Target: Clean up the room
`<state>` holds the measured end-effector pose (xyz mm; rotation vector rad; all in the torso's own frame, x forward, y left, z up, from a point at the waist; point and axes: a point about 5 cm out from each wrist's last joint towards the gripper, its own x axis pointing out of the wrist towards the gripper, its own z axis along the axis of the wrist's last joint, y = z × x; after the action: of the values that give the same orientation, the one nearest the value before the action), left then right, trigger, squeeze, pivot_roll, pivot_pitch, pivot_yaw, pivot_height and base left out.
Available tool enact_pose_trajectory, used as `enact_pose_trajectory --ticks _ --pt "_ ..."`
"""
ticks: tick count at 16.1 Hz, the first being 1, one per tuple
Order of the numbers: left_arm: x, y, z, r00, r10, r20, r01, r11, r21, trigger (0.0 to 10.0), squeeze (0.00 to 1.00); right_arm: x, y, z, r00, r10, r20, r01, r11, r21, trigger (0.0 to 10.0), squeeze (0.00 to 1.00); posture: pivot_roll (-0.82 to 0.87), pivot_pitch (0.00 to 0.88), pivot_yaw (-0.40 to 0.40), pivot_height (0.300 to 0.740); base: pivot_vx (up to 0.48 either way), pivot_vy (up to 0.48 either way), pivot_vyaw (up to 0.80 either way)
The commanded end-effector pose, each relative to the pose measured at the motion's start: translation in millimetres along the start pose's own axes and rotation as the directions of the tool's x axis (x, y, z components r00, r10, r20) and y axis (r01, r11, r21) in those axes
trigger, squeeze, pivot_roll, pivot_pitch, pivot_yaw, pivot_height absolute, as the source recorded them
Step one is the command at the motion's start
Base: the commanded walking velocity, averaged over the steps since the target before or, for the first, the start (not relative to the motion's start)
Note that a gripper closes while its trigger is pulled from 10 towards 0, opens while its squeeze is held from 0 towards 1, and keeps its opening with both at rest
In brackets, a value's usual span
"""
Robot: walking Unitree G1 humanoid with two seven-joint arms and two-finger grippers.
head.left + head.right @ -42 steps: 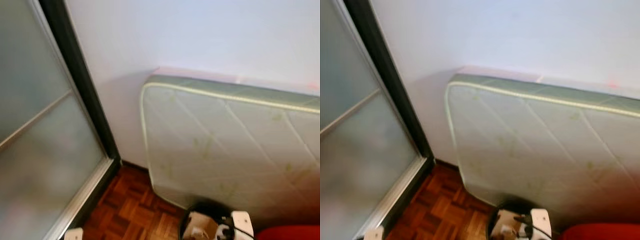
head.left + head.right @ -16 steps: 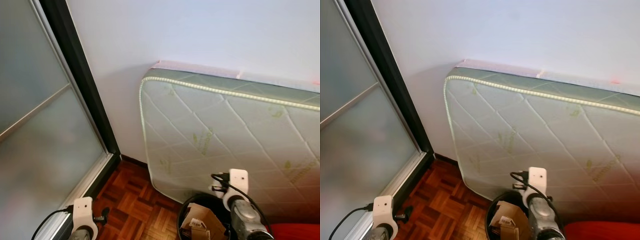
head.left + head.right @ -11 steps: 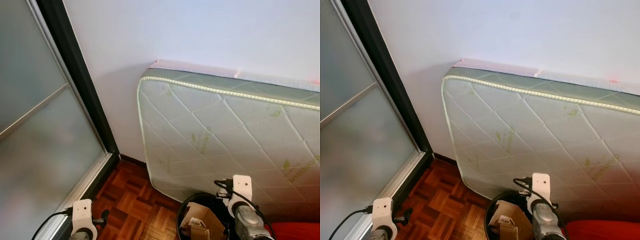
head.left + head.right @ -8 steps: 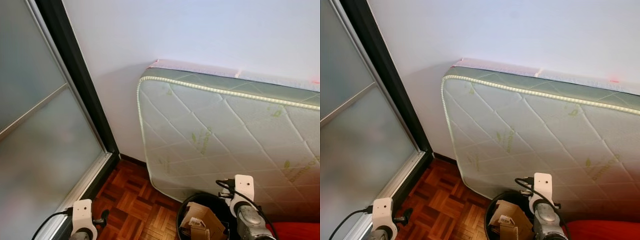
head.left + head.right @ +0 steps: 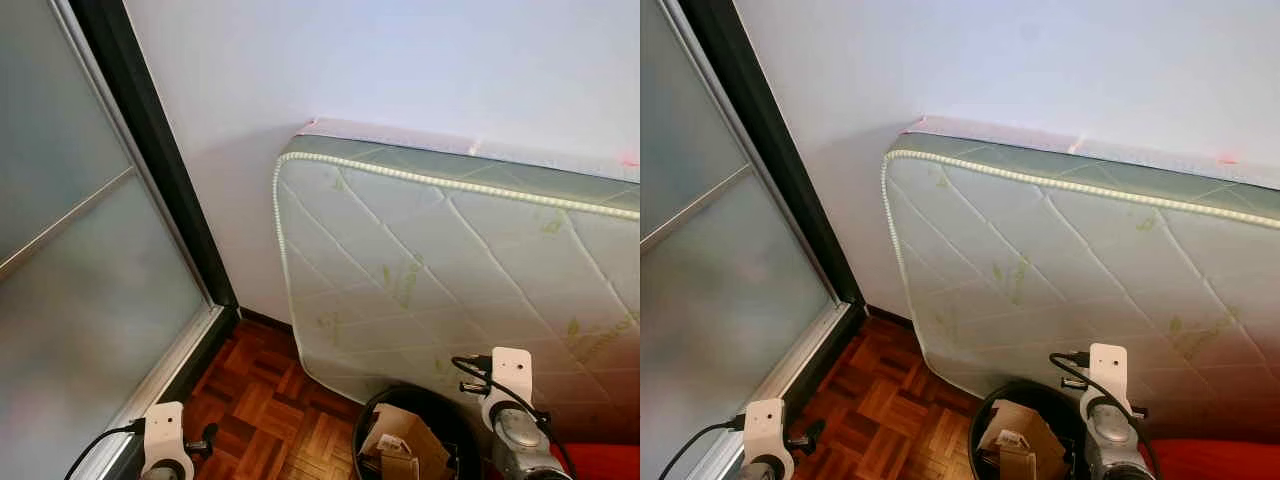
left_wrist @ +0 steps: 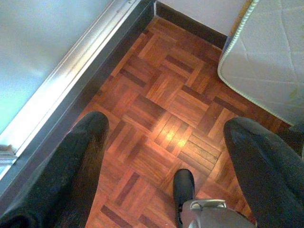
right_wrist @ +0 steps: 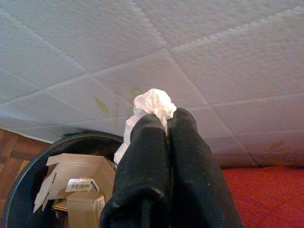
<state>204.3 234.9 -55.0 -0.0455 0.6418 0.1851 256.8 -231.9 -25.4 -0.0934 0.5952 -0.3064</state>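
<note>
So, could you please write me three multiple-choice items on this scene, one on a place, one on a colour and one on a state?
1. Where does the mattress stand?
A. flat on the floor
B. leaning on the wall
C. on a bed frame

2. What colour is the bin?
A. black
B. white
C. yellow

3. How is the right gripper?
A. open and empty
B. shut on the white tissue
C. shut on a box

Answers:
1 B, it stands on edge against the wall.
2 A, its rim is dark.
3 B, the tissue sticks out between the closed fingers.
</note>
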Motion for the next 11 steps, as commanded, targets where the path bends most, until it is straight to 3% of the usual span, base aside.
enact_pose_trajectory --ticks 1,2,3,5,6,7,11 --pt "-2.9 6.2 -7.5 0.999 0.011 -0.038 -0.012 1.0 -0.006 10.0 0.0 -0.1 0.9 -0.6 1.0 0.0 -0.005 0.0 1.0 0.004 10.0 0.0 0.07 0.038 0.041 0.74 0.0 0.0 0.0" --pt "-3.0 6.0 -7.9 0.999 0.009 -0.04 -0.01 1.0 -0.005 10.0 0.0 -0.4 1.1 -1.5 1.0 0.0 -0.008 0.0 1.0 0.006 10.0 0.0 0.07 0.036 0.041 0.74 0.0 0.0 0.0" --pt "-2.9 5.7 -8.1 0.999 0.007 -0.042 -0.007 1.0 -0.004 10.0 0.0 -0.7 1.6 -2.4 1.0 0.002 -0.01 -0.001 1.0 0.006 10.0 0.29 0.07 0.035 0.042 0.74 0.0 0.0 0.0" --pt "-2.9 5.7 -8.4 0.999 0.006 -0.046 -0.006 1.0 -0.003 10.0 0.0 -1.7 3.1 -5.5 1.0 0.006 -0.02 -0.006 1.0 -0.003 10.0 0.56 0.07 0.034 0.042 0.74 0.0 0.0 0.0" --pt "-2.8 5.9 -8.4 0.999 0.006 -0.047 -0.006 1.0 -0.003 10.0 0.0 -2.0 3.0 -6.5 1.0 0.005 -0.023 -0.005 1.0 -0.009 10.0 0.65 0.07 0.036 0.042 0.74 0.0 0.0 0.0" --pt "-3.0 6.5 -8.6 0.999 0.008 -0.049 -0.008 1.0 -0.004 10.0 0.0 -2.2 2.6 -7.1 1.0 0.003 -0.025 -0.004 1.0 -0.008 10.0 0.85 0.07 0.037 0.042 0.74 0.0 0.0 0.0" --pt "-3.5 8.5 -9.6 0.998 0.012 -0.055 -0.013 1.0 -0.006 10.0 0.0 -2.2 2.0 -7.2 1.0 0.001 -0.024 -0.001 1.0 -0.001 10.0 0.87 0.08 0.043 0.043 0.74 0.0 0.0 0.0"
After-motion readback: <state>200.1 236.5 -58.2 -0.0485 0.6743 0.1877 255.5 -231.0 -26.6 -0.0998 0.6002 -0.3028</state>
